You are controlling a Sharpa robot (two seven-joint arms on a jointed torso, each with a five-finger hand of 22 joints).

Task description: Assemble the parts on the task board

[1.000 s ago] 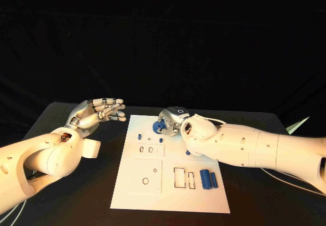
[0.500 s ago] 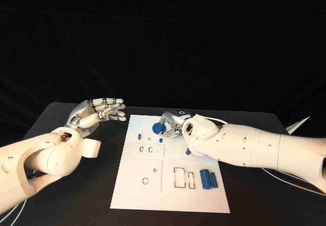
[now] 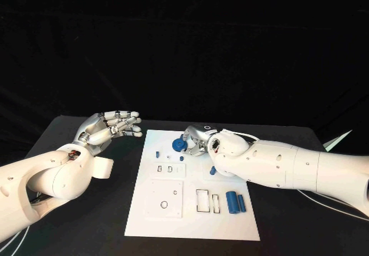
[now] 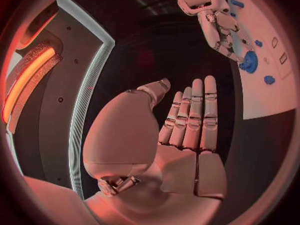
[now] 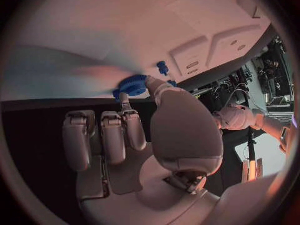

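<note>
The white task board (image 3: 192, 216) lies in the middle of the black table. My right hand (image 3: 199, 140) hovers over the board's far end and has let go of a blue gear (image 3: 179, 144), its fingers still beside it (image 5: 127, 106). The gear (image 5: 132, 85) rests on the board, and the left wrist view shows it too (image 4: 249, 62). Small blue pegs (image 3: 158, 154) (image 3: 181, 158) (image 3: 212, 170) stand on the board near the gear. Two blue cylinders (image 3: 237, 203) lie near the board's right edge. My left hand (image 3: 112, 127) is raised left of the board, fingers straight, holding nothing.
Raised white plates with slots and holes (image 3: 170, 169) (image 3: 165, 198) sit on the board's left half. Rectangular outlines (image 3: 203, 200) are beside the cylinders. Black table surface (image 3: 85, 224) surrounds the board on both sides.
My right wrist has turned and shifted slightly over the board's far end, drawing back from the gear. The left hand has stayed where it was.
</note>
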